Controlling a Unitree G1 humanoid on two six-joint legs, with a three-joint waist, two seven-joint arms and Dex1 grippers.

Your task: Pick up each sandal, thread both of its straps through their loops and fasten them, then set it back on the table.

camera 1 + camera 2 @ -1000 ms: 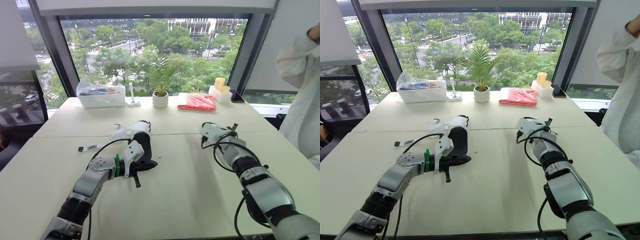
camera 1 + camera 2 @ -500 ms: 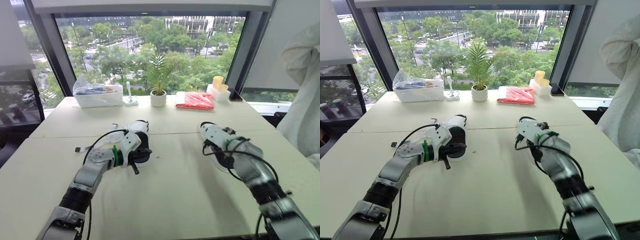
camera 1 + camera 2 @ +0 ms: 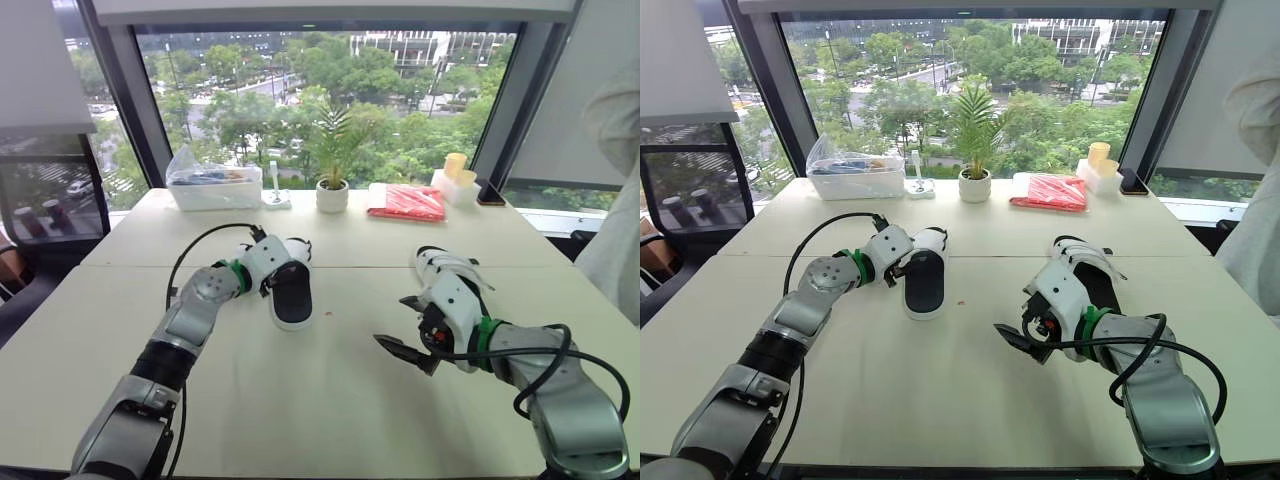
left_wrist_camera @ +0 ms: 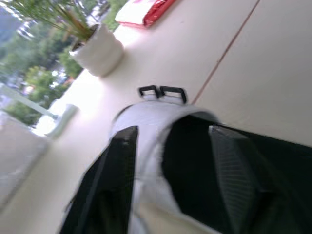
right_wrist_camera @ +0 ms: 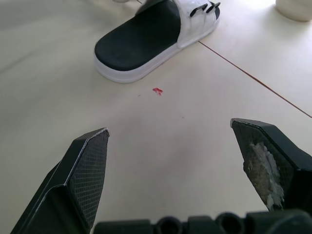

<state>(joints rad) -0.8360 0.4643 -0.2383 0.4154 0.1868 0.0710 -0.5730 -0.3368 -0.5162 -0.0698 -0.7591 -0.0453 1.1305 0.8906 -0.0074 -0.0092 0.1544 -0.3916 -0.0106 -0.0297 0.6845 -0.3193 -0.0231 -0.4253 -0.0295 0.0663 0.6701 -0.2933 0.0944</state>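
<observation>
Silver arms w/ blk cables, green wrist rings

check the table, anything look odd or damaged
A small red speck lies on the table beside the sandal, like a stray crumb. One finger pad of the right gripper shows whitish wear.

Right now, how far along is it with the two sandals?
Not done yet: one sandal lies flat on the table, strap arched over its footbed; whether both straps are fastened, I can't tell. In hand: the left pincer is at that strap; the right pincer hangs open above bare table. Left: the other sandal, lying beyond the right pincer, not held.
</observation>
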